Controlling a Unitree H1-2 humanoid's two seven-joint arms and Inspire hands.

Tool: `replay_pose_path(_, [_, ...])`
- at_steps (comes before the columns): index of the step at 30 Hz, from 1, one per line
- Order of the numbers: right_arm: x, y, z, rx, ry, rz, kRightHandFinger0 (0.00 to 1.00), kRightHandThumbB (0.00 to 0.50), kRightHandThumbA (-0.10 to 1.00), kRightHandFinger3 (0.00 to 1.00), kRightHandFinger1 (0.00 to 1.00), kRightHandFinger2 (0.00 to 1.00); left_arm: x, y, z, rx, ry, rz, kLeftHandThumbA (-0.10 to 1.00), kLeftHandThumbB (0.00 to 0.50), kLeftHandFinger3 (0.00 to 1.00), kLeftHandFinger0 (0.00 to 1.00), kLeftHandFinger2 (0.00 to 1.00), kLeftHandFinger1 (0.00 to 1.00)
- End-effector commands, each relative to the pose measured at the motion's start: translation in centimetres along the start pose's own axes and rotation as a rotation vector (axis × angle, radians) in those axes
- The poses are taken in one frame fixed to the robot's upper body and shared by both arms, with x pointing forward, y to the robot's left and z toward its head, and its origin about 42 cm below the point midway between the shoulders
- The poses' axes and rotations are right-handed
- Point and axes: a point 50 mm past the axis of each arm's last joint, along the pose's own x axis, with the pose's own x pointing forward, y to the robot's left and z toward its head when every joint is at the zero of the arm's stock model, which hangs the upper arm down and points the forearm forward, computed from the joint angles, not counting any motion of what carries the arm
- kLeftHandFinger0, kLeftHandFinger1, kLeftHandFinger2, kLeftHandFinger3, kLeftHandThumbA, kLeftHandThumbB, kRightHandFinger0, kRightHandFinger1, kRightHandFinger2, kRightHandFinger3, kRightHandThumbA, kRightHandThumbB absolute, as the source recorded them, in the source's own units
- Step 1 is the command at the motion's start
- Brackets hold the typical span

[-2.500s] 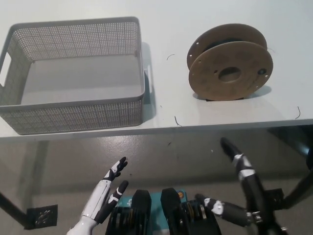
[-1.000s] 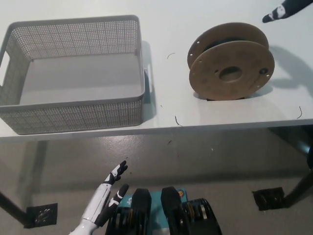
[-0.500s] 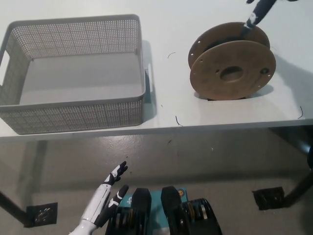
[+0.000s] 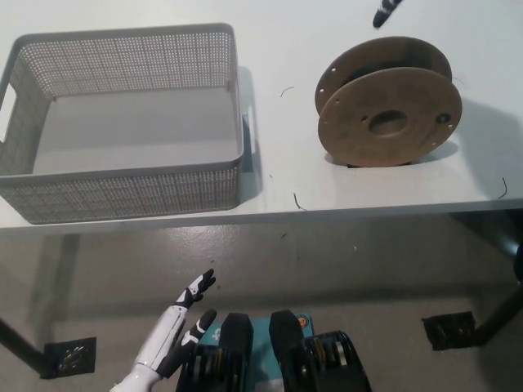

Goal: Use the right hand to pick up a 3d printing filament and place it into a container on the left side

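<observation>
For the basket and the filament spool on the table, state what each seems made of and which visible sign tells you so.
Basket: probably moulded plastic, matt grey; even perforated mesh walls and a cut-out handle slot.
Spool: flanges look like cardboard or fibreboard, matt brown and flat with punched holes. The winding between them is dark; material unclear.

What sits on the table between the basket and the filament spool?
In the head view, only bare white table with thin dark filament scraps lies between the grey mesh basket and the cardboard filament spool.
</observation>
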Motion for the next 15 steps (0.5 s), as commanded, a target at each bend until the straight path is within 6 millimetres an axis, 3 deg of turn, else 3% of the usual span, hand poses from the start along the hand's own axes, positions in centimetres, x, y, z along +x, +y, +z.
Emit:
replay_pose_path(1, [-2.9,-2.0,2.0,-0.073,-0.025,-0.027,1.0,0.461,1.0,1.0,1.0,1.0,0.3,0.6,0.9,0.009,-0.072,-0.012,1.0,0.296,1.0,1.0,1.0,1.0])
replay_pose_path(4, [-2.7,-2.0,1.5,-0.073,-0.021,-0.015,1.0,0.472,1.0,1.0,1.0,1.0,0.3,0.6,0.8,0.012,-0.07,-0.013,1.0,0.305,1.0,1.0,1.0,1.0])
replay_pose_path(5, [-2.6,-2.0,1.2,-0.085,-0.022,-0.014,1.0,0.499,1.0,1.0,1.0,1.0,0.3,0.7,0.8,0.012,-0.069,-0.01,1.0,0.307,1.0,1.0,1.0,1.0])
replay_pose_path(9, [-1.7,-1.5,-0.2,-0.141,-0.019,0.0,1.0,0.5,1.0,1.0,1.0,1.0,0.4,0.7,0.8,0.006,-0.071,-0.013,1.0,0.295,1.0,1.0,1.0,1.0])
replay_pose_path(10, [-1.4,-1.3,-0.4,-0.135,-0.02,0.004,1.0,0.435,1.0,1.0,1.0,1.0,0.3,0.7,0.8,0.004,-0.07,-0.014,1.0,0.295,1.0,1.0,1.0,1.0])
replay_pose_path(12, [-0.7,-0.7,-0.9,-0.114,-0.022,0.023,1.0,0.462,1.0,1.0,1.0,1.0,0.4,0.7,0.7,0.007,-0.066,-0.013,1.0,0.301,1.0,1.0,1.0,1.0])
replay_pose_path(15, [0.0,0.0,-1.2,-0.061,-0.003,0.048,1.0,0.455,1.0,1.0,1.0,1.0,0.4,0.7,0.7,0.009,-0.066,-0.013,1.0,0.296,1.0,1.0,1.0,1.0])
